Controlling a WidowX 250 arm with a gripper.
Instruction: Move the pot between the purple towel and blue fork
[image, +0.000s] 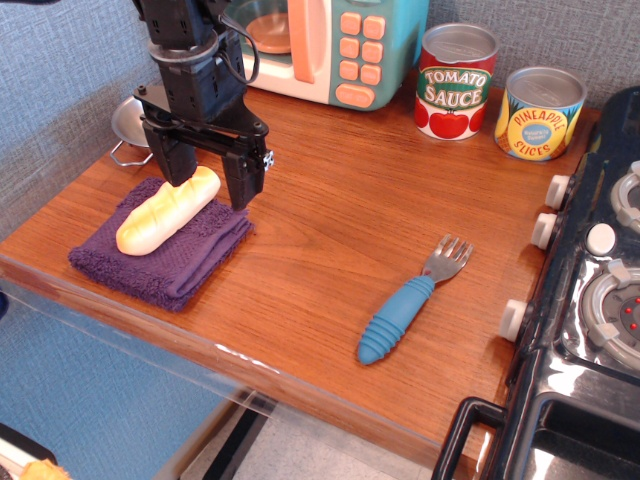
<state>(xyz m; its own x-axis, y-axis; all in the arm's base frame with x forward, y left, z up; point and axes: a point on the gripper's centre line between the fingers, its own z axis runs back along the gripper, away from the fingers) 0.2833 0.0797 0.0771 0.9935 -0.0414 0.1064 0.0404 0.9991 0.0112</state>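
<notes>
Nearest the table's front edge, the blue fork (408, 304) lies at about four o'clock, tines toward the rear. At eight o'clock the purple towel (165, 247) carries a pale bread roll (168, 210). My claw (206, 172) hangs over the roll's far end, fingers spread, holding nothing. Behind my arm, at ten o'clock, the pot (130, 124) sits mostly hidden. Farthest, at one o'clock, stand the tomato sauce can (456, 82) and pineapple can (539, 113).
</notes>
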